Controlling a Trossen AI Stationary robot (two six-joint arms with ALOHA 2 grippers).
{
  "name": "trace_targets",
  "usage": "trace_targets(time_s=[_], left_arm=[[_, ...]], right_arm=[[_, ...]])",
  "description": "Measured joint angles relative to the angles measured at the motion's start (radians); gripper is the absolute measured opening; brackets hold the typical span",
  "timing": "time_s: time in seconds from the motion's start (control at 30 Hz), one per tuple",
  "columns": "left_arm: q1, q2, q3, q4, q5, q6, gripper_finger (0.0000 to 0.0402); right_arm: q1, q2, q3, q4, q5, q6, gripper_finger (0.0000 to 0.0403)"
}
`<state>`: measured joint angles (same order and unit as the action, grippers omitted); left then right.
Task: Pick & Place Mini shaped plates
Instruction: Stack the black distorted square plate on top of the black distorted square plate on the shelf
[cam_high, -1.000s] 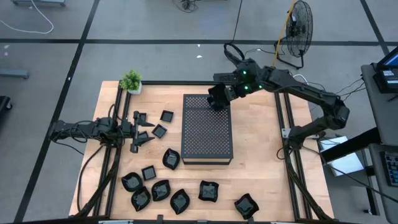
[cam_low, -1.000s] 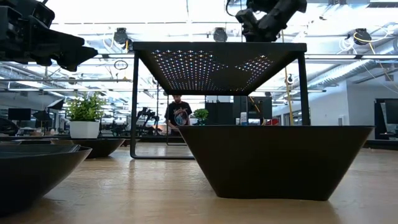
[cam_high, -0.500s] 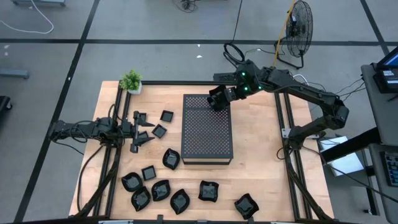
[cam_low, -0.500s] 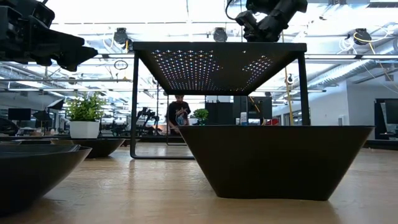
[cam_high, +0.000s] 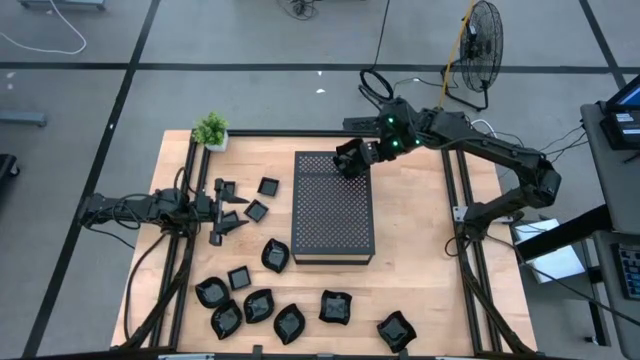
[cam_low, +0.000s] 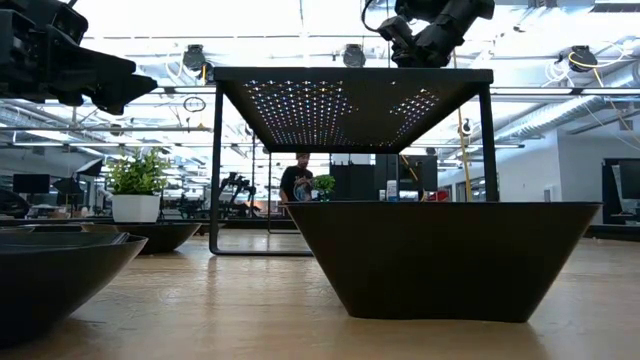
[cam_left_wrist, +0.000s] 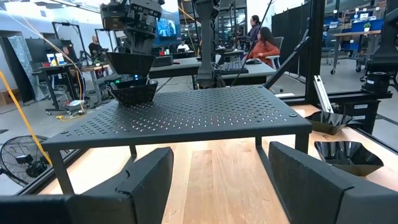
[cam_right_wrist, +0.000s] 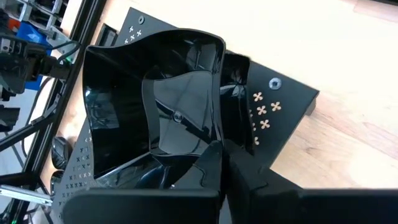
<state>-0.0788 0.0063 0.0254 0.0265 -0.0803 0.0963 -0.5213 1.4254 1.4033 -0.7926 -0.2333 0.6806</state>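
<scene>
**Setting a held plate onto the perforated stand**

Going left to right, the left gripper (cam_high: 228, 212) waits at the table's left side with its fingers spread wide and nothing between them, near four small dishes (cam_high: 257, 211). It looks across at the perforated stand (cam_high: 333, 206) in the middle of the table.

The step in hand belongs to the right gripper (cam_high: 352, 160), which hovers over the stand's far corner. Its fingers are pinched tight on the rim of one mini shaped plate (cam_right_wrist: 155, 109). The left wrist view shows another plate (cam_left_wrist: 133, 92) already sitting on the stand directly below the held one (cam_left_wrist: 130, 61).

To do this well, I judge the arm should lower straight down until the held plate nests in, or lands just beside, the seated one. It should then release without dragging. A thin, glossy rim gripped at one edge may tilt or slip, so a slow descent and a level wrist matter. Letting go too high risks the plate bouncing off the stand's edge.

The plates are small, glossy black dishes. Some are square with flared walls, and others have wavy rims. Most still lie scattered on the wooden table (cam_high: 430, 260) along its near edge (cam_high: 289, 322). One (cam_low: 440, 255) looms large in the low view.
</scene>
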Motion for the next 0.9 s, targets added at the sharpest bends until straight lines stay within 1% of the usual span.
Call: trace_targets(time_s=[0.37,0.63,0.9], left_arm=[[0.0,0.0,0.0,0.0,0.0,0.0,0.0269],[0.0,0.0,0.0,0.0,0.0,0.0,0.0269],[0.0,0.0,0.0,0.0,0.0,0.0,0.0269]], right_arm=[[0.0,0.0,-0.002,-0.002,0.001,-0.02,0.0],[0.006,0.0,-0.05,0.046,-0.001,-0.014,0.0],[0.006,0.0,-0.05,0.065,-0.002,-0.026,0.0]])
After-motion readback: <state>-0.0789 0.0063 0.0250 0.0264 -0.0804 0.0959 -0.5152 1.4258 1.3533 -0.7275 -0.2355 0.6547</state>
